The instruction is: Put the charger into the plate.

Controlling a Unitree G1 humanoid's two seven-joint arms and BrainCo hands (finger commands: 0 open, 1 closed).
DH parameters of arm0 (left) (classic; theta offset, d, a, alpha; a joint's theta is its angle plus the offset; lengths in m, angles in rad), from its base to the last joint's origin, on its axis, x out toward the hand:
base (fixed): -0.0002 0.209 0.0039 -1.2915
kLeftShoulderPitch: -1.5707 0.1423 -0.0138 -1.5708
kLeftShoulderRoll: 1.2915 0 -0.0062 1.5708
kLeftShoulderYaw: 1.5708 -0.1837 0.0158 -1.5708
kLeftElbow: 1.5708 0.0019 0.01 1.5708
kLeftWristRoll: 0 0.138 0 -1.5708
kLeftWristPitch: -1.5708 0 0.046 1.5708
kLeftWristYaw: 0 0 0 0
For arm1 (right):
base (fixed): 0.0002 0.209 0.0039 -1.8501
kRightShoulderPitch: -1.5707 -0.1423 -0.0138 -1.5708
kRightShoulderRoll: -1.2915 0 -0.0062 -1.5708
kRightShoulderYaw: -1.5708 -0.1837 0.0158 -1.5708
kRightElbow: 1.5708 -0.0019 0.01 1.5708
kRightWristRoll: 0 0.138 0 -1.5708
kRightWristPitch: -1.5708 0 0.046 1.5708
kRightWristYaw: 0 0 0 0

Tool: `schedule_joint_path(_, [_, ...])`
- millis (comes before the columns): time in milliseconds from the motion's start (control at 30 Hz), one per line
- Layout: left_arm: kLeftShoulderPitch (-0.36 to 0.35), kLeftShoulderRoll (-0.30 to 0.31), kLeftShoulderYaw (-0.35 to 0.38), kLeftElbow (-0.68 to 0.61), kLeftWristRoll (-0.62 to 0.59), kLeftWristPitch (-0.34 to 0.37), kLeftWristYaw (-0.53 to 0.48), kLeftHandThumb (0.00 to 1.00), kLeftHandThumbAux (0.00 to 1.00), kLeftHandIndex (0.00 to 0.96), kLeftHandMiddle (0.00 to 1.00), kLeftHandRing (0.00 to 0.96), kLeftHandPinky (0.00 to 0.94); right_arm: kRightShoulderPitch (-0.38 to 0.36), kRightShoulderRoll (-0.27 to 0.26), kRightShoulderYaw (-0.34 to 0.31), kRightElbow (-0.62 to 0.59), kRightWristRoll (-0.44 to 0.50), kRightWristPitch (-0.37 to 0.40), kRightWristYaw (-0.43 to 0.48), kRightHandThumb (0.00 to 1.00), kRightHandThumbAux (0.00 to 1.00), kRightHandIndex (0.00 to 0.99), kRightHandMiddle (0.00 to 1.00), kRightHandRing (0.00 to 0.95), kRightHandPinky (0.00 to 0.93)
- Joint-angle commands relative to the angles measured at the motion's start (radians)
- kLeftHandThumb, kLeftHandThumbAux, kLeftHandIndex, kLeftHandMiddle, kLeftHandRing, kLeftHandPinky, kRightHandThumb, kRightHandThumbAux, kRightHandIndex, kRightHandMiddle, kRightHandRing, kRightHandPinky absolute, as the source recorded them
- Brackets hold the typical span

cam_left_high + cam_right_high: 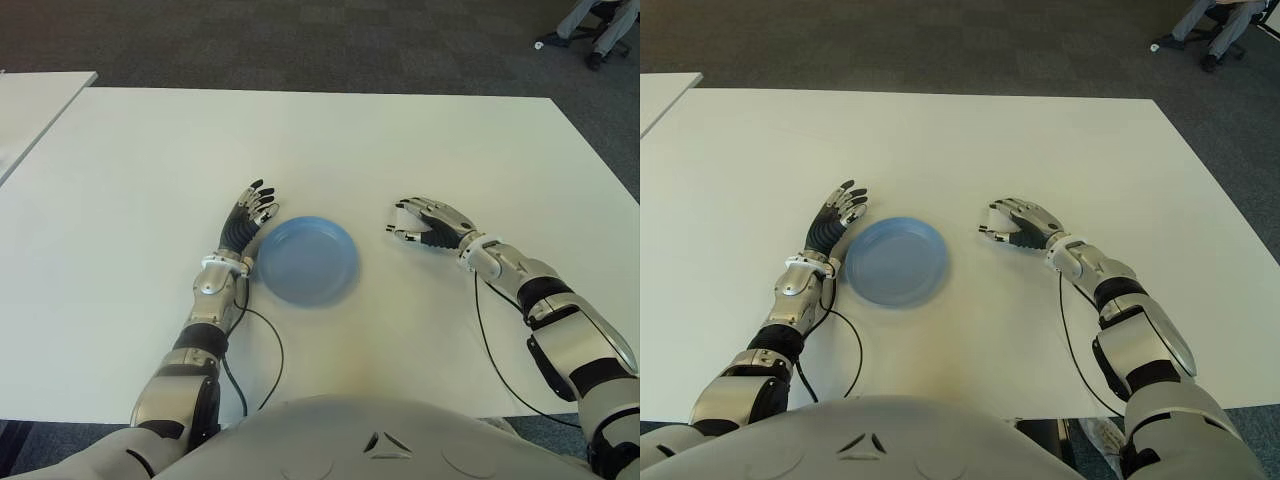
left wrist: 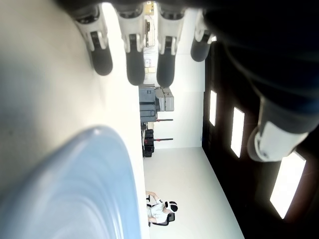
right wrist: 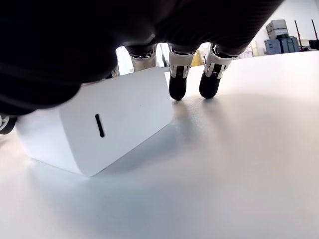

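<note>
The white charger (image 3: 99, 124), a small block with a slot in its face, stands on the table to the right of the plate. My right hand (image 1: 418, 228) is held open over it, with two fingertips (image 3: 178, 84) touching the table just beyond it. The round blue plate (image 1: 305, 260) lies in front of me with nothing in it. My left hand (image 1: 250, 215) shows beside the plate's left rim, fingers (image 2: 134, 64) stretched out and holding nothing; the plate (image 2: 75, 189) fills the near part of its wrist view.
The white table (image 1: 300, 150) stretches wide on all sides. A second table (image 1: 30, 100) stands at the far left. At the far right corner a seated person's legs (image 1: 600, 30) show on the dark carpet. Black cables (image 1: 270, 350) trail from both wrists.
</note>
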Motion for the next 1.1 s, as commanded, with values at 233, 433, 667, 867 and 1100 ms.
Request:
schedule_joint_path(233, [0.056, 0.01, -0.008, 0.044, 0.014, 0.053, -0.005, 0.0, 0.539, 0.062, 0.185, 0.17, 0.155, 0.043, -0.026, 0.053, -0.002, -0.064, 0.003, -0.058, 0.284, 0.13, 0.0, 0.0, 0.0, 0.0])
schedule_joint_path(433, [0.054, 0.011, -0.007, 0.05, 0.019, 0.052, 0.003, 0.0, 0.548, 0.07, 0.189, 0.174, 0.161, 0.043, -0.04, 0.088, -0.009, -0.105, 0.003, -0.11, 0.27, 0.126, 0.0, 0.0, 0.0, 0.0])
schedule_joint_path(667, [0.055, 0.01, -0.008, 0.049, 0.022, 0.055, 0.006, 0.0, 0.544, 0.066, 0.191, 0.176, 0.158, 0.039, -0.051, 0.121, -0.007, -0.142, 0.014, -0.157, 0.253, 0.135, 0.0, 0.0, 0.0, 0.0])
schedule_joint_path(867, [0.058, 0.012, -0.009, 0.044, 0.022, 0.057, 0.004, 0.0, 0.539, 0.061, 0.19, 0.174, 0.155, 0.037, -0.053, 0.142, 0.0, -0.16, 0.024, -0.184, 0.244, 0.144, 0.0, 0.0, 0.0, 0.0])
schedule_joint_path(1100, [0.059, 0.013, -0.01, 0.043, 0.019, 0.057, 0.001, 0.0, 0.539, 0.062, 0.188, 0.174, 0.166, 0.031, -0.05, 0.153, 0.015, -0.159, 0.029, -0.191, 0.24, 0.156, 0.0, 0.0, 0.0, 0.0])
